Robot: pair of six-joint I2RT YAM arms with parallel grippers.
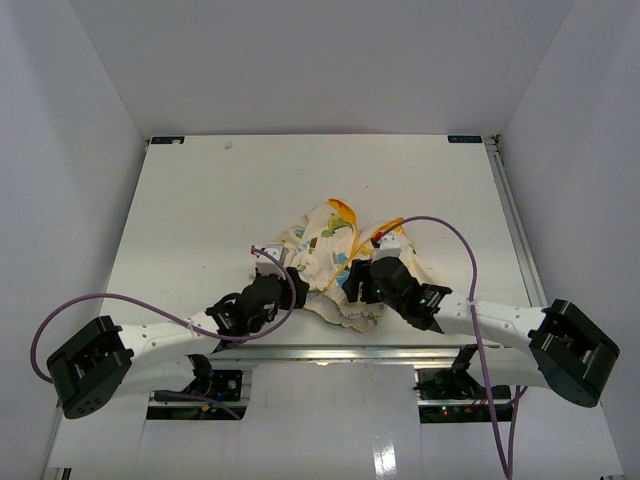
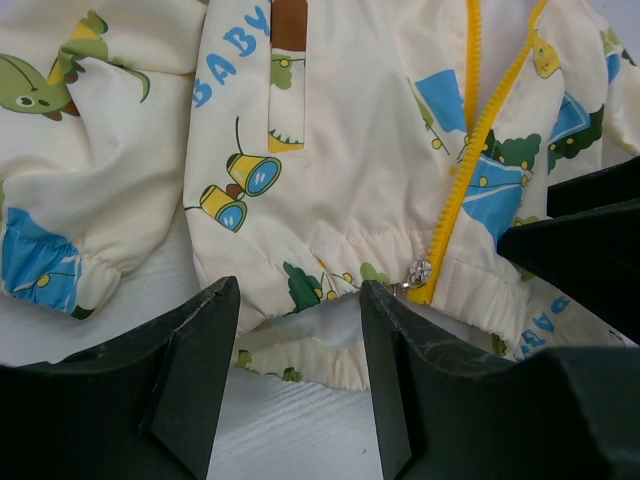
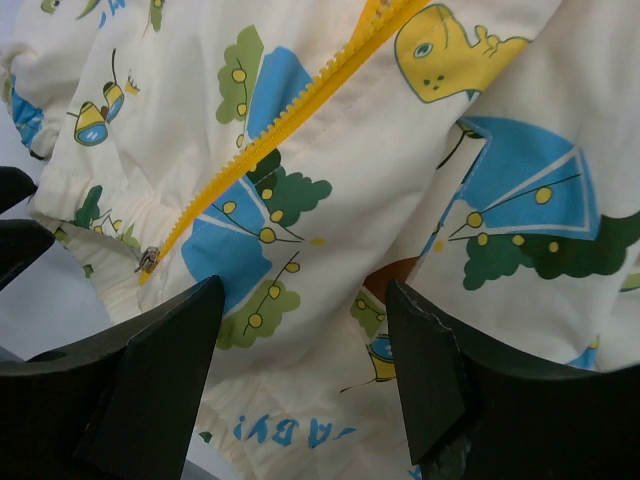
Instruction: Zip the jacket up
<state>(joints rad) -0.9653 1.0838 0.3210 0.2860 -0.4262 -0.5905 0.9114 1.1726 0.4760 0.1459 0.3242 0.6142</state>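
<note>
**Jacket.** The jacket (image 1: 325, 250) lies crumpled in a heap on the white tabletop (image 1: 200, 200), toward the near edge at centre, between the two arms. The fabric is cream, printed with green dinosaurs, blue and green tree shapes, yellow binoculars and the blue word "BABY". A patch of orange-yellow lining shows at the far side of the heap. The hem and the cuff are gathered with elastic.

**Zip.** In the left wrist view a yellow zip (image 2: 458, 195) runs diagonally down to the elastic hem. Higher up it parts into two separate yellow lines. A small silver zip pull (image 2: 418, 272) sits at the lower end, right on the hem. The right wrist view shows the same yellow teeth (image 3: 265, 135) and the pull (image 3: 148, 260) at the hem edge.

**Left claw.** The left claw (image 2: 295, 345) sits at the near-left side of the heap. Its fingers are spread wide and grip nothing. The hem lies just beyond the fingertips, with the zip pull just to the right of the right finger (image 2: 390, 370).

**Right claw.** The right claw (image 3: 300, 345) sits over the right side of the heap. It is spread wide above printed fabric, with nothing clamped.
</note>
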